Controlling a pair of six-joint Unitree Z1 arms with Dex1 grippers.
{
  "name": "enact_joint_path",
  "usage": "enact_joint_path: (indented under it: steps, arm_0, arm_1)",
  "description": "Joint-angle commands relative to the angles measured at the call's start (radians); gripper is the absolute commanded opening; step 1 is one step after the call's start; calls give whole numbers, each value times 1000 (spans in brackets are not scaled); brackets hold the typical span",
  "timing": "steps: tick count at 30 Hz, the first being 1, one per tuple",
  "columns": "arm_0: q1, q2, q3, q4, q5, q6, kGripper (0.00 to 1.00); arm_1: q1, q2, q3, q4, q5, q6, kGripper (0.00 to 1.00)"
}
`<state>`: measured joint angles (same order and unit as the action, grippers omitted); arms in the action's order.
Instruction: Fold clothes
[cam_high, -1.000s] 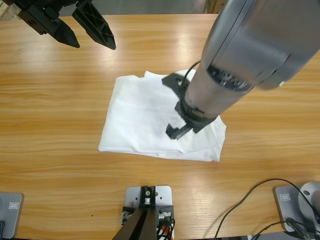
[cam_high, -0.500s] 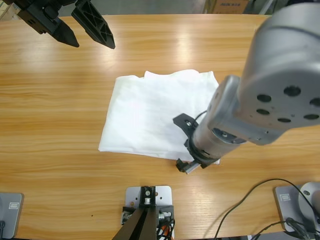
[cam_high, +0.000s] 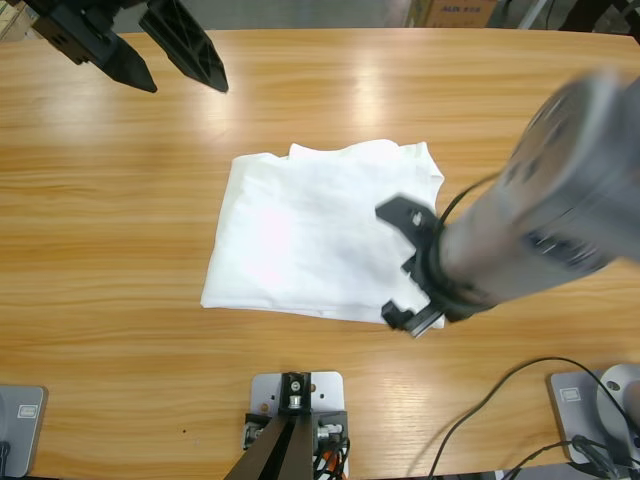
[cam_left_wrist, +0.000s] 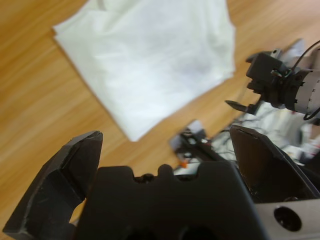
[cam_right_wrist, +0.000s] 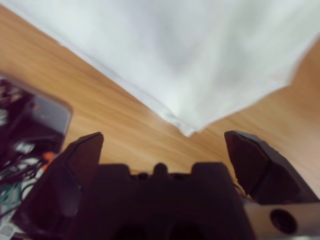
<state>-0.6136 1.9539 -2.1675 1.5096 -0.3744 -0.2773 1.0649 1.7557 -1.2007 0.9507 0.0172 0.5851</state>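
Note:
The clothes are a single white T-shirt (cam_high: 305, 235), folded into a rough rectangle at the middle of the wooden table (cam_high: 110, 230). My right gripper (cam_high: 412, 318) hovers over the shirt's front right corner, and the arm above it covers that corner. Seen from the right wrist, the shirt (cam_right_wrist: 190, 50) ends in a corner just ahead of the right gripper (cam_right_wrist: 164, 136), which is open and holds nothing. My left gripper (cam_high: 180, 85) hangs open at the table's far left, well away from the shirt. From there the left wrist view looks past the left gripper (cam_left_wrist: 165, 135) at the shirt (cam_left_wrist: 150, 55).
Black cables (cam_high: 480, 410) trail over the table's front right. The right arm's wrist (cam_left_wrist: 280, 90) shows in the left wrist view beyond the shirt. Bare wood surrounds the shirt on all sides.
The right arm has moved off the shirt's middle to its front right corner and swung out to the right. The left gripper has stayed where it was.

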Motion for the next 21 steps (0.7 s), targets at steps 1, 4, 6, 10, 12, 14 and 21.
enact_joint_path:
  steps: [1,4,6,10,12,14,21]
  arm_0:
    - [119,-140,231,-244,-213,-96,996]
    - [206,-273,595,-524,-281,-172,1000]
    - [257,-362,854,-735,-317,-245,1000]
    - [280,-445,1234,-1078,-319,-380,1000]
    - [274,-438,1359,-1244,-319,-455,1000]
    - [248,-412,1436,-1376,-317,-505,1000]
    - [165,-221,1576,-1696,-310,-575,992]
  arm_1:
    - [-117,-82,-223,230,-66,-110,991]
    - [-175,-121,-220,248,-58,-133,991]
    - [-206,-139,-220,257,-53,-143,991]
    - [-249,-156,-222,270,-43,-165,991]
    - [-259,-156,-227,279,-42,-174,991]
    - [-263,-154,-235,288,-40,-177,991]
    - [-263,-183,-264,348,-40,-179,991]
